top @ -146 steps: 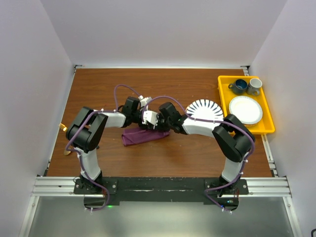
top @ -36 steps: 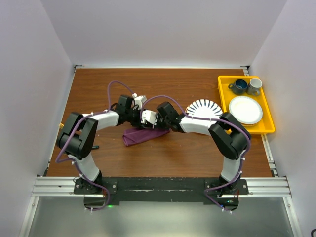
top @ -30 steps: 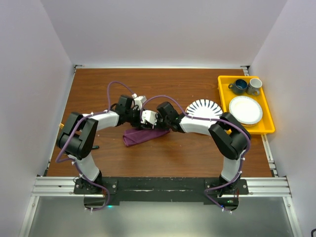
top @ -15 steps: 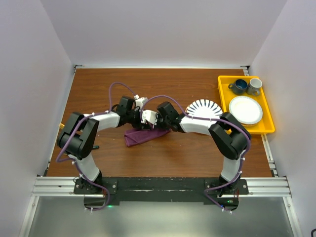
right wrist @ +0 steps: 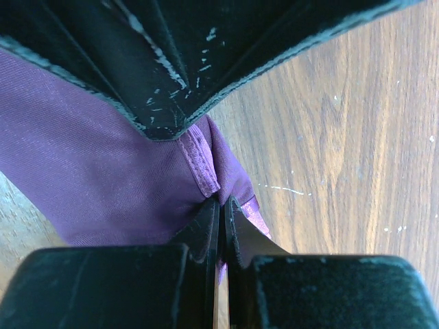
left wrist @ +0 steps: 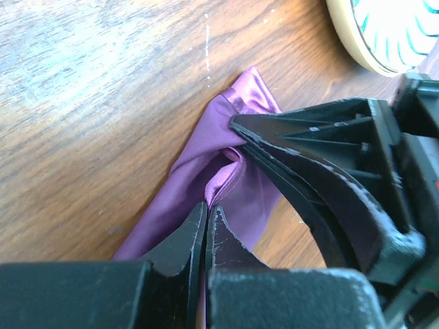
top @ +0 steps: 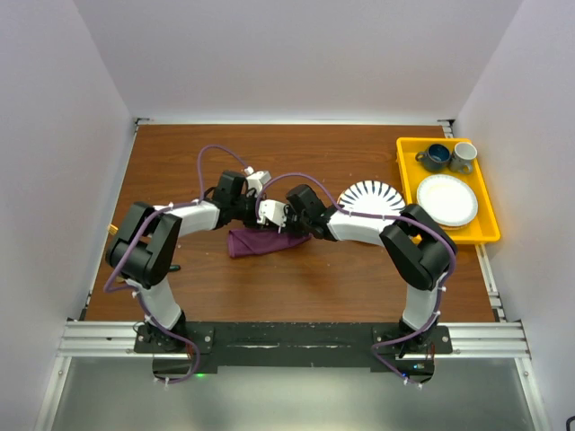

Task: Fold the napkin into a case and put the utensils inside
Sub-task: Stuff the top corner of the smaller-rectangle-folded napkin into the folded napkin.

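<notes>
**Left gripper** (left wrist: 207, 205): jaws closed on a raised pleat of the napkin (left wrist: 178, 192), pinching the cloth off the counter (top: 180, 162).

**Napkin:** bunched into a narrow, crumpled band at mid-counter, under both wrists. It is not yet a case.

**Right gripper** (right wrist: 221, 201): jaws closed on the napkin's hemmed edge, its tip just beside the left gripper's. With the two pinches so close together, the arms could probably draw apart and spread or refold the cloth. Folding appears to be the step in hand.

**Striped plate** (top: 370, 197): right of the grippers and apart from the cloth.

**Tray** (top: 409, 180): far right, holding two cups (top: 437, 158) and a white plate (top: 446, 199), out of the working area.

**Utensils:** not identifiable in these views.
</notes>
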